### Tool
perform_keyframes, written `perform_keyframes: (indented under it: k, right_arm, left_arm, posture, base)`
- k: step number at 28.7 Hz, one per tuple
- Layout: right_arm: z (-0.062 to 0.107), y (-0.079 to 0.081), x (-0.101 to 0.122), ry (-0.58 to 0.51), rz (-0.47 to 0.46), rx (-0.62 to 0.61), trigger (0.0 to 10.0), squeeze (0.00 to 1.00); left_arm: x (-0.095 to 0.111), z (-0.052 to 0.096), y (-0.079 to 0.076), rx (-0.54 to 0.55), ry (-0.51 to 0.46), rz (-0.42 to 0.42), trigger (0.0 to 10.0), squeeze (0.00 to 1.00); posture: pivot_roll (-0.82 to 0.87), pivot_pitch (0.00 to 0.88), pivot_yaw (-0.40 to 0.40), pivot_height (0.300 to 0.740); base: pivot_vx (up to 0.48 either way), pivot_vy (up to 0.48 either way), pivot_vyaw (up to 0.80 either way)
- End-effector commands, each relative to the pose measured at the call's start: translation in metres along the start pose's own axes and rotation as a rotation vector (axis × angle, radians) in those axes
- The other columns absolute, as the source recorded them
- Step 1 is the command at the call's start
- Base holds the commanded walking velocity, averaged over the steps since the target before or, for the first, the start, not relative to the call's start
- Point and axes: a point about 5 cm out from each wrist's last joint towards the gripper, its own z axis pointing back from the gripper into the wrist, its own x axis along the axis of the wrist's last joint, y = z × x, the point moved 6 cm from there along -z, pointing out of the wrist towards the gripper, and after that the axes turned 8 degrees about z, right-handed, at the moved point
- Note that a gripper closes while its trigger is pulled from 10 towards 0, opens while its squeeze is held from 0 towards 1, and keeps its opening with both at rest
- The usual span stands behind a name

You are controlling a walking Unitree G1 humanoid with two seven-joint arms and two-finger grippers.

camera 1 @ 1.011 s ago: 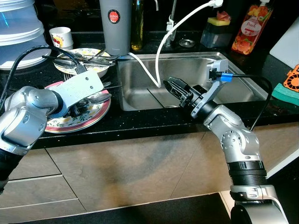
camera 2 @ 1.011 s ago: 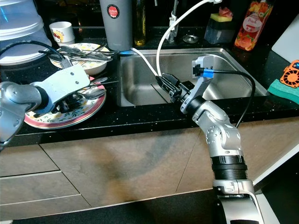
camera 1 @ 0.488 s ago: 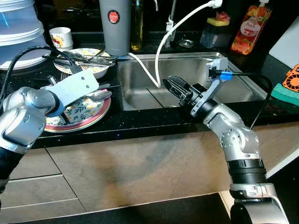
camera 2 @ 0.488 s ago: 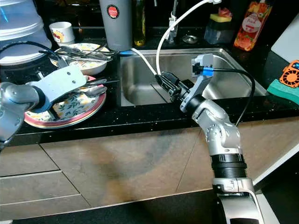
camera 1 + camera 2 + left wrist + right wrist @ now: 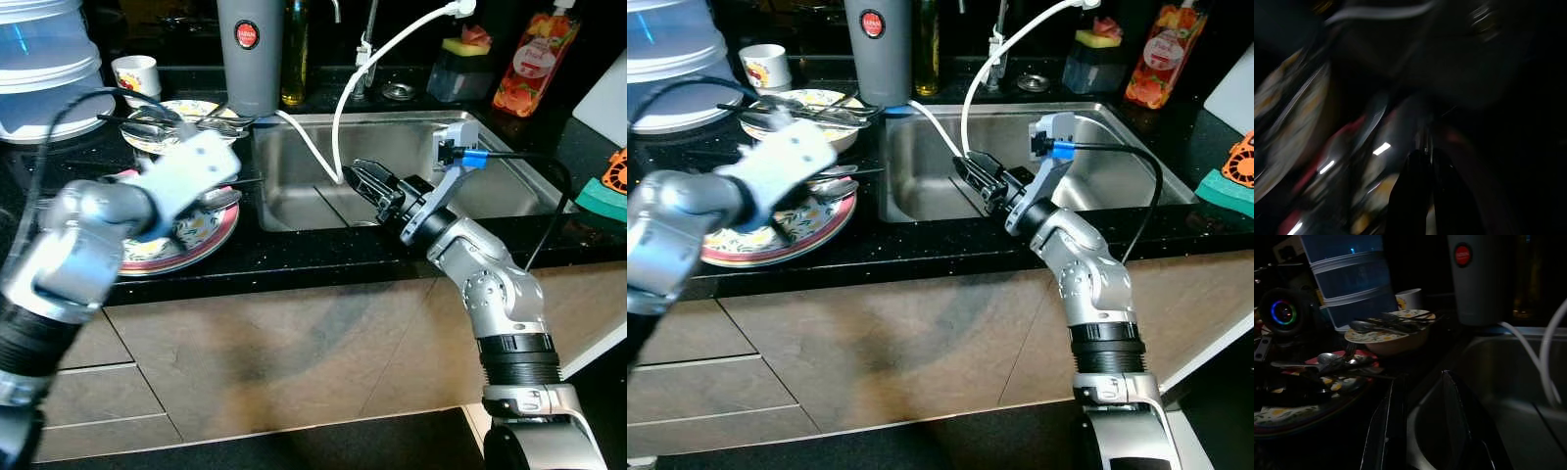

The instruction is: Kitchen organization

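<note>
The left gripper [image 5: 1422, 196] is blurred above the red-rimmed plate [image 5: 181, 250] bearing spoons [image 5: 217, 199]; its fingers appear pressed together, nothing seen between them. A spoon handle should be approached squarely before closing. The right gripper [image 5: 364, 180] is held spread and empty over the sink [image 5: 411, 137] front edge, forearm angled from the counter [image 5: 323, 257].
</note>
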Motion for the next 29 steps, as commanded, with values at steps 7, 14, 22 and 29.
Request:
perform_keyframes:
  k: [7,14,22,29]
  right_arm:
    - [0.001,-0.002,0.0,0.012,0.004,0.0,10.0,0.0]
    - [0.001,-0.001,0.001,0.009,0.003,-0.002,10.0,0.0]
    - [0.001,-0.001,0.001,0.007,0.001,-0.001,10.0,0.0]
    - [0.001,-0.001,0.001,0.007,-0.001,0.0,10.0,0.0]
  left_arm:
    - [0.014,-0.003,-0.011,-0.046,-0.05,0.086,0.0,0.0]
    - [0.052,0.006,0.015,0.079,-0.229,0.2,0.0,0.0]
    - [0.082,0.021,0.041,0.197,-0.386,0.29,0.0,0.0]
    - [0.088,0.025,0.046,0.219,-0.423,0.325,0.0,0.0]
  posture:
    - [-0.02,0.163,-0.046,0.74]
    - [-0.01,0.163,-0.044,0.74]
    - [-0.01,0.162,-0.044,0.74]
    - [-0.01,0.162,-0.044,0.74]
  base:
    - [0.0,0.0,0.0]
    - [0.0,0.0,0.0]
    - [0.0,0.0,0.0]
    - [0.0,0.0,0.0]
